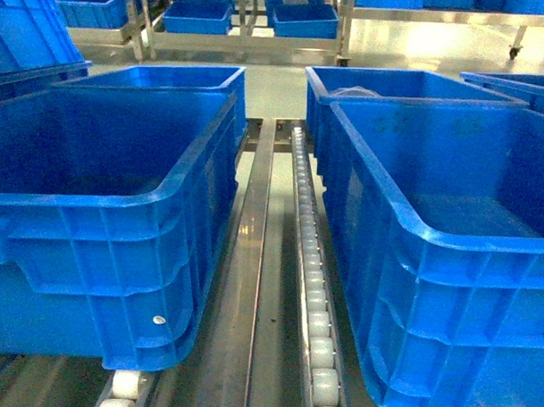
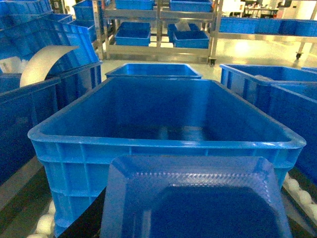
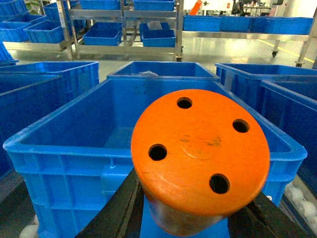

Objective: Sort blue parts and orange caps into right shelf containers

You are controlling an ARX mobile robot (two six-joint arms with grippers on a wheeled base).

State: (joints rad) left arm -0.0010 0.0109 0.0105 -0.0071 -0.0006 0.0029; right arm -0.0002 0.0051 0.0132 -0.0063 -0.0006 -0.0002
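We're mid-sort: right fingers [image 3: 195, 218] clenched on an orange cap [image 3: 200, 158] just short of the right crate [image 3: 59, 148]; left fingers grasping a blue part [image 2: 193, 198], nothing dropped yet.

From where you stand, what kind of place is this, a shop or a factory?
Probably a factory or warehouse sorting area, not a shop: large blue crates sit on a roller conveyor, and metal racks hold more bins across a polished floor.
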